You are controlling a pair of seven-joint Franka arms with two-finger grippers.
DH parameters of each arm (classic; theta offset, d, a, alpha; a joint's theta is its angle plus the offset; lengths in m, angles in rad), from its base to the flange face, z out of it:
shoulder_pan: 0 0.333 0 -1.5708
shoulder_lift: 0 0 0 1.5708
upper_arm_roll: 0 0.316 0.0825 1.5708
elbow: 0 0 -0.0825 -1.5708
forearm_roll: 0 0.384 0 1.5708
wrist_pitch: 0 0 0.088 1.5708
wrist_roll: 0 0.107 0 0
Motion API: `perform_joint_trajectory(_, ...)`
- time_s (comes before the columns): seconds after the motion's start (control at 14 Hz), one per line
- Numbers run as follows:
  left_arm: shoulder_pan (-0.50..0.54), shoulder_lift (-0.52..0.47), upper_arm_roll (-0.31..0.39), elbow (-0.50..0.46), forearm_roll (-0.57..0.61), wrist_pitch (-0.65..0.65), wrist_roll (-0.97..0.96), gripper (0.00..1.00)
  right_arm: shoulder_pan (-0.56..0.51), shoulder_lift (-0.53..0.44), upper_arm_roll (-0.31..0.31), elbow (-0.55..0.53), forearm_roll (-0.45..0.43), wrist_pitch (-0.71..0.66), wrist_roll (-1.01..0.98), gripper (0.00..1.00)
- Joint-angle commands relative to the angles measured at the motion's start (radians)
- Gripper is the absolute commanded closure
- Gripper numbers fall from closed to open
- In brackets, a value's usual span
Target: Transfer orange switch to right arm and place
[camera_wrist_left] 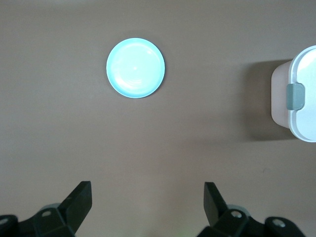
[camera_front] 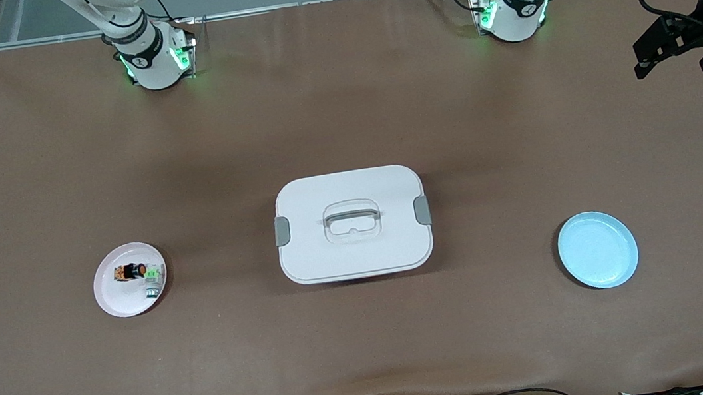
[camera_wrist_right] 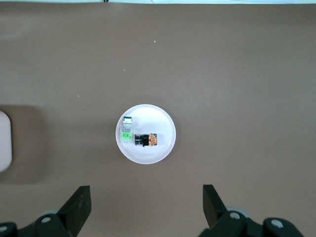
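Front view: a closed white box (camera_front: 352,223) sits mid-table between a blue plate (camera_front: 598,250) and a pink plate (camera_front: 110,296) holding the orange switch (camera_front: 131,272). Left gripper (camera_front: 676,53) and right gripper (camera_wrist_right: 143,207) hover wide open, empty; the pick-up should avoid the touching green-and-silver part (camera_front: 152,280).

No legible text anywhere.

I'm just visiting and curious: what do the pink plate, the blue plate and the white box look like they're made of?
Pink plate: probably smooth plastic, even matte colour. Blue plate: likely glossy plastic, soft sheen. White box: seemingly moulded matte plastic with grey clips and a recessed handle.
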Motion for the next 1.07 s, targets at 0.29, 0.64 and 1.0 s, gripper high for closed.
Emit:
perform_joint_trajectory(0.29, -0.004, 0.008, -0.002, 0.016, -0.005, -0.014, 0.012, 0.0, -0.005, -0.015, -0.01, 0.025, 0.014, -0.116, 0.123, 0.0)
perform_joint_trajectory(0.64, -0.003, 0.0, -0.002, 0.009, -0.005, -0.014, 0.013, 0.0, -0.008, -0.044, -0.004, 0.009, 0.004, -0.137, 0.112, 0.0)
perform_joint_trajectory(1.0, -0.001, -0.005, 0.0, -0.003, -0.007, -0.012, 0.017, 0.0, 0.0, -0.044, -0.001, 0.004, 0.014, -0.16, 0.12, 0.0)
